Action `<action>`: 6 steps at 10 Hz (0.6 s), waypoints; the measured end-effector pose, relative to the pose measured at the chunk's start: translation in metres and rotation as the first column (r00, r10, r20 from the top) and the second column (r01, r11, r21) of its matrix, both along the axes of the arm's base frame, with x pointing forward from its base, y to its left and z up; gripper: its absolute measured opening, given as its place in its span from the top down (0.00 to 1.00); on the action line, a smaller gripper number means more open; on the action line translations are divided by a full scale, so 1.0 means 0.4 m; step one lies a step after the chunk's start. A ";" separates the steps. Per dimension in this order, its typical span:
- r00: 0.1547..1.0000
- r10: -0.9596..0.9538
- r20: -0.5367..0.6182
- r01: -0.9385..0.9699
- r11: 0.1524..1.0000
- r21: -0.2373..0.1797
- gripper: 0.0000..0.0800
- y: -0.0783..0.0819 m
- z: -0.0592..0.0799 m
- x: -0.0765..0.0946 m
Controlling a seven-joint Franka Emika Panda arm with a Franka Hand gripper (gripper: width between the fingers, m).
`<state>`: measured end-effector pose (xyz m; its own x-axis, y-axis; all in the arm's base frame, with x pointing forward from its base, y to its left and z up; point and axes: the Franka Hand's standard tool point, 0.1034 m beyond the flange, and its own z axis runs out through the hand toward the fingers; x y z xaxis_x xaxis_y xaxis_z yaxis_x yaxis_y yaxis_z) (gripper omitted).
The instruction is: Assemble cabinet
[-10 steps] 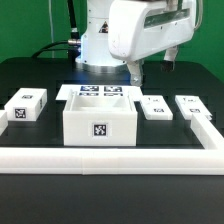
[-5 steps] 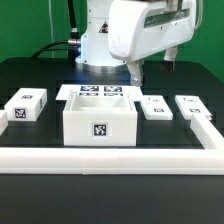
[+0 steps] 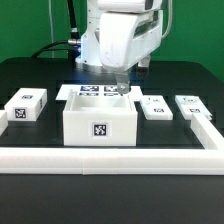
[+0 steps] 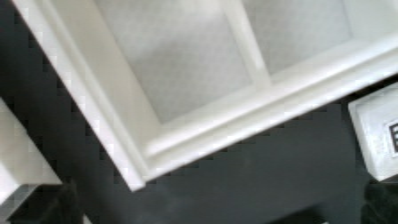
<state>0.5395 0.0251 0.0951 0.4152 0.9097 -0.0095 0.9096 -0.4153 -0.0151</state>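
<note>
Gripper (image 3: pixel 120 90) hangs low under the white arm (image 3: pixel 122 40), at the back edge of the cabinet (image 3: pixel 100 122), approx. over the spot where the cabinet's rear wall meets the marker board (image 3: pixel 82 90). Fingers are small and blurred in the exterior view, but the jaws stand fully open and hold nothing.

Cabinet: a white open-topped box w/ an inner divider, standing upright mid-scene on the black table (image 3: pixel 30 70). A black-and-white tag is centred on the panel facing the camera.

Marker board lies flat just behind the cabinet, partly hidden by it.

Left block (image 3: pixel 25 105), small, white and tagged, sits well apart from the cabinet toward the exterior view's left. Near block (image 3: pixel 155 105) and far block (image 3: pixel 190 103), both flat and tagged, lie toward the exterior view's right, apart from each other. The near one is just beside the cabinet.

Rail (image 3: pixel 100 158), long, low and white, runs along the front of the table and turns back along the exterior view's right.

Wrist view, close and blurred: cabinet (image 4: pixel 196 130) rim and divider seen at a slant, pale compartment floors inside, black table beyond. A white tagged piece (image 4: pixel 381 135) is partly cut off; can't tell which part it is.
</note>
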 end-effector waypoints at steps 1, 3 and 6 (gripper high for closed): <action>1.000 0.002 -0.001 -0.002 1.000 0.000 0.00 0.003 -0.003 -0.001; 0.999 0.036 0.008 -0.036 0.999 0.000 0.00 0.000 -0.004 0.001; 0.946 0.318 0.053 -0.318 0.948 -0.014 0.00 -0.027 -0.020 -0.017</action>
